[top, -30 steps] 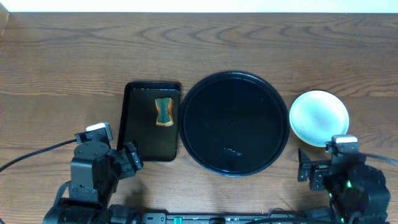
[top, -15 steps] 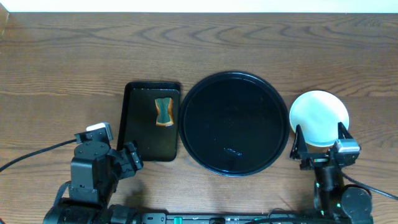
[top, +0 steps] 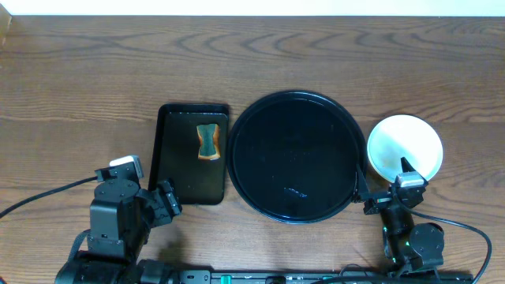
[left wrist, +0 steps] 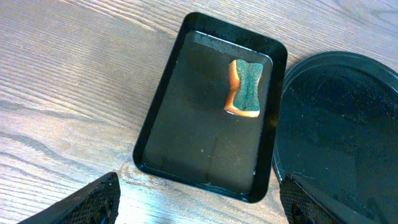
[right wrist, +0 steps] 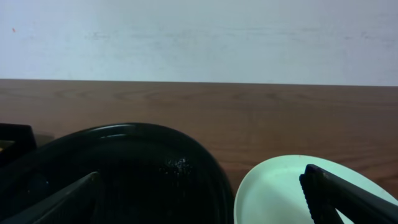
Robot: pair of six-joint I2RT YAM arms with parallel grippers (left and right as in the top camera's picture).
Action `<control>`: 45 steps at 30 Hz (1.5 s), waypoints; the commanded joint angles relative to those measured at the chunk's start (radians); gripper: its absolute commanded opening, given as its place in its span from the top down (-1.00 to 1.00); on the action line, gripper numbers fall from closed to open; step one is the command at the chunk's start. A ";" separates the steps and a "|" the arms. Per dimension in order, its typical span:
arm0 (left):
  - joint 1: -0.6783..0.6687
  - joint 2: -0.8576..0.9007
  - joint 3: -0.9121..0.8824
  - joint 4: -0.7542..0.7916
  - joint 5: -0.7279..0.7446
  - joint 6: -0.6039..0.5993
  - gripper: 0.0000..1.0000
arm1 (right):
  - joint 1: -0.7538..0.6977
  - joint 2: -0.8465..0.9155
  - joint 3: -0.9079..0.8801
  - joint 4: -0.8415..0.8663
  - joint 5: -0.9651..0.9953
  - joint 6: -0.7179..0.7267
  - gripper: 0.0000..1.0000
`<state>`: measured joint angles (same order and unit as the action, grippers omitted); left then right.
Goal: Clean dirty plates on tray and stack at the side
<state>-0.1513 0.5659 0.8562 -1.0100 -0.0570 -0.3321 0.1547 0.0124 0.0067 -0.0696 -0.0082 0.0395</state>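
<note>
We find a pale plate (top: 405, 146) on the table (top: 79, 71), just right of the tray (top: 297, 126) and just ahead of the right pincer (right wrist: 200, 180). That pincer and the left pincer (left wrist: 200, 182) are released, empty.

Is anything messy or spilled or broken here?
Nothing looks spilled or broken. The round tray holds only small wet glints, the sponge lies inside the small tray, and the plate sits flat beside the round tray, looking clean.

In the right wrist view, pale plate (right wrist: 273, 190) and black tray (right wrist: 124, 162) both cropped at the lower edge.
</note>
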 commanded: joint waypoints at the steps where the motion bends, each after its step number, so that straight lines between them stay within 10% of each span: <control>1: 0.002 0.001 -0.002 0.000 0.001 0.017 -0.66 | -0.005 -0.007 -0.001 -0.003 -0.023 -0.018 -0.99; 30: 0.011 -0.016 -0.003 -0.029 0.000 0.019 -0.89 | -0.005 -0.006 -0.001 -0.003 -0.023 -0.018 -0.98; 45: 0.130 -0.377 -0.515 0.590 0.092 0.096 -0.89 | -0.005 -0.006 -0.001 -0.003 -0.023 -0.018 -0.98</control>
<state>-0.0402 0.2531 0.4194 -0.4927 -0.0036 -0.2581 0.1547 0.0124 0.0067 -0.0692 -0.0238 0.0364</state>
